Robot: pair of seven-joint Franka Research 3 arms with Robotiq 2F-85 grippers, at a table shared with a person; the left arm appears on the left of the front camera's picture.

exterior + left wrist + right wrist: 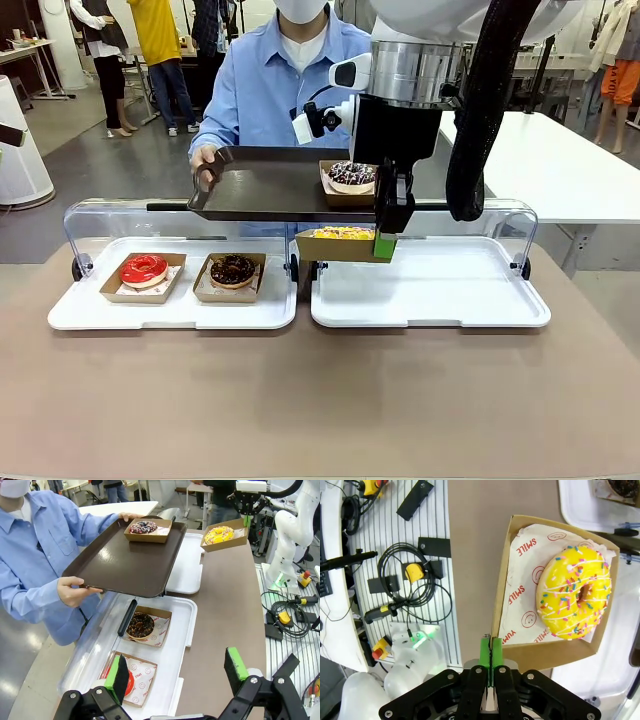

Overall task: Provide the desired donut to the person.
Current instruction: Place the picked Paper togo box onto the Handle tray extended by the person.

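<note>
At frame centre, the right hand point(384, 246) clenches the rim of the yellow sprinkled donut's box point(338, 244) (raised below the person's point(275, 85) brown tray point(270, 185)); the left hand point(177, 676) stands released.

On my right wrist feed I could read "SMILE" twice and part of "YUMMY" in red on the paper liner point(522, 605) under the yellow donut point(576, 592), beside small smiley-face marks. From the left wrist camera, the liner point(142, 677) under the red donut point(129, 682) carried red print too, but it was too small for me to read.
</note>
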